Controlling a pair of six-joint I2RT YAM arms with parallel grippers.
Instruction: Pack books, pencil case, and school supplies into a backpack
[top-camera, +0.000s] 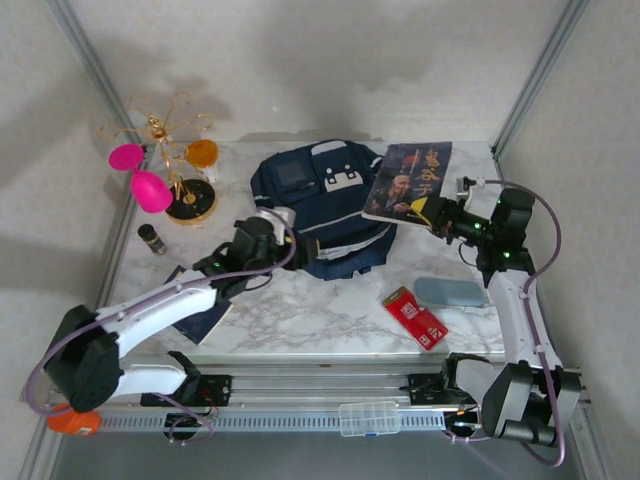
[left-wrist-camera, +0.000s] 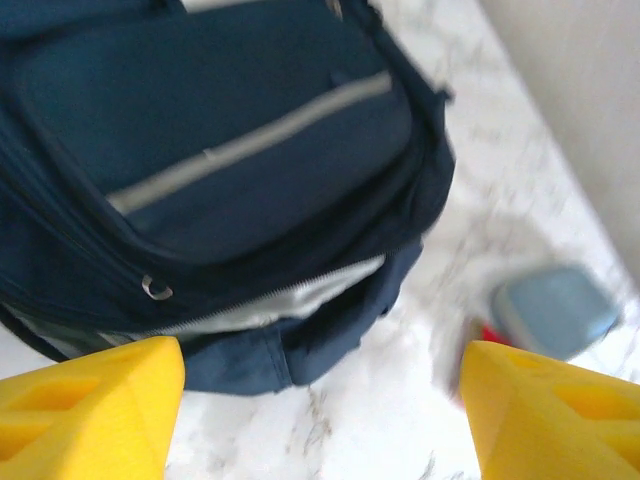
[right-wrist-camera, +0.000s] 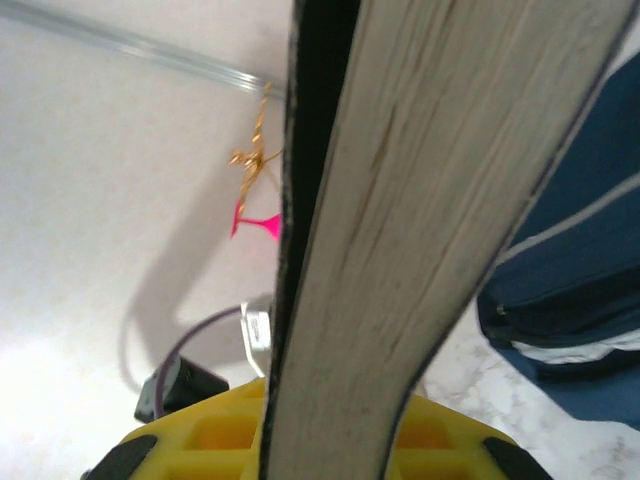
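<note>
right jaws pinch navy book (top-camera: 410, 178) beside the backpack (top-camera: 312, 200), left jaws apart.

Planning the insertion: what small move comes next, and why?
Probably the left end effector should close on the upper lip of the zip opening of the dark navy fabric backpack and lift it. It stands open before that gap, where pale lining shows, while the right end effector holds the dark navy portrait paperback by the bag.

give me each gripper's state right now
Left gripper: open, holding nothing.
Right gripper: closed on the navy book.
</note>
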